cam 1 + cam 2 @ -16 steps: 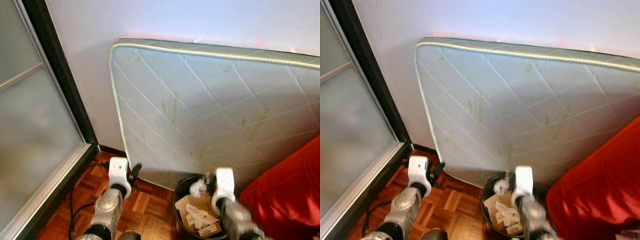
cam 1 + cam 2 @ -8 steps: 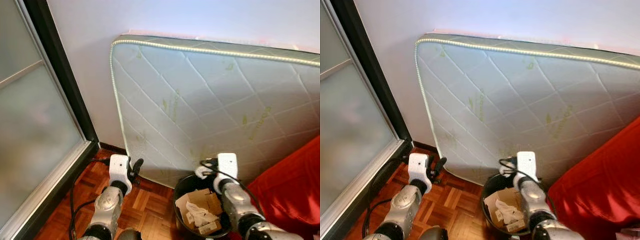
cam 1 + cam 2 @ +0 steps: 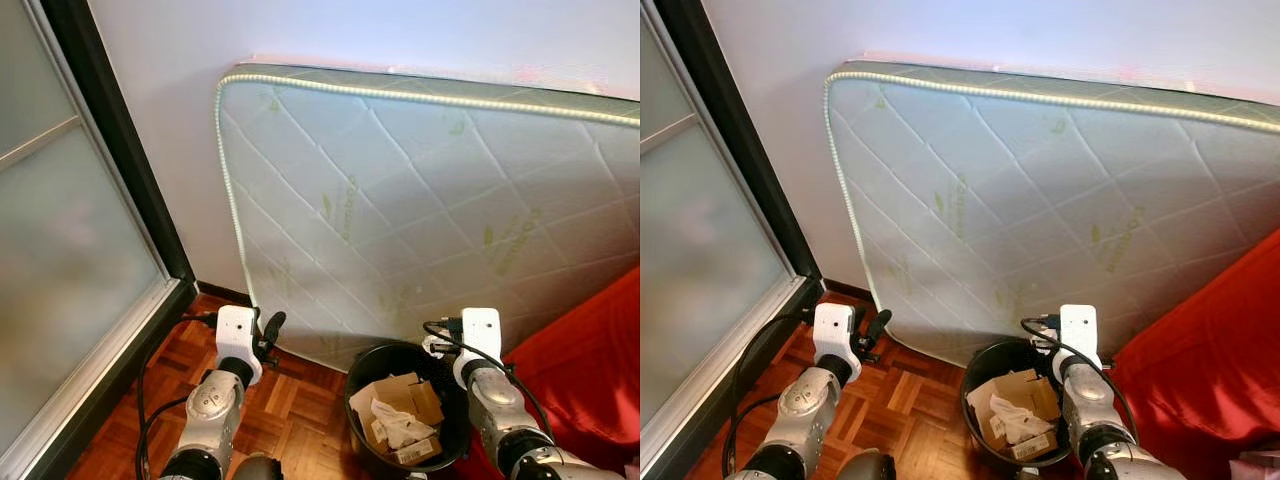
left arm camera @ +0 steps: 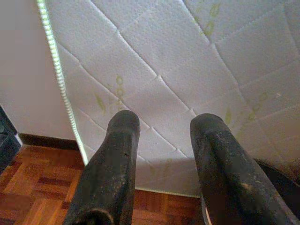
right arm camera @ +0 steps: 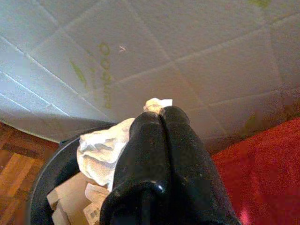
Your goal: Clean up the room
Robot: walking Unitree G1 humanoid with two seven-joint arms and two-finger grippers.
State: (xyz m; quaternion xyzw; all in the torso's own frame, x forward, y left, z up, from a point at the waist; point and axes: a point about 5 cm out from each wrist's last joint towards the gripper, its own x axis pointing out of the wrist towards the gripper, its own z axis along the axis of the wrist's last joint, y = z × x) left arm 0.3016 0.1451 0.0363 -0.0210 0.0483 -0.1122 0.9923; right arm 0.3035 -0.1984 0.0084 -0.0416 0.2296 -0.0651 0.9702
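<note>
I'm holding the right pincer [image 5: 157,136] clenched on a crumpled white tissue [image 5: 101,147], at the lower right of the frame, over the far rim of the black bin [image 3: 375,362]. The drop lies straight below and slightly toward me; this arm is the nearer one. The bin, already holding cardboard scraps, is standing against the mattress [image 3: 420,200]. The left pincer [image 4: 161,154] is hanging released, empty.
</note>
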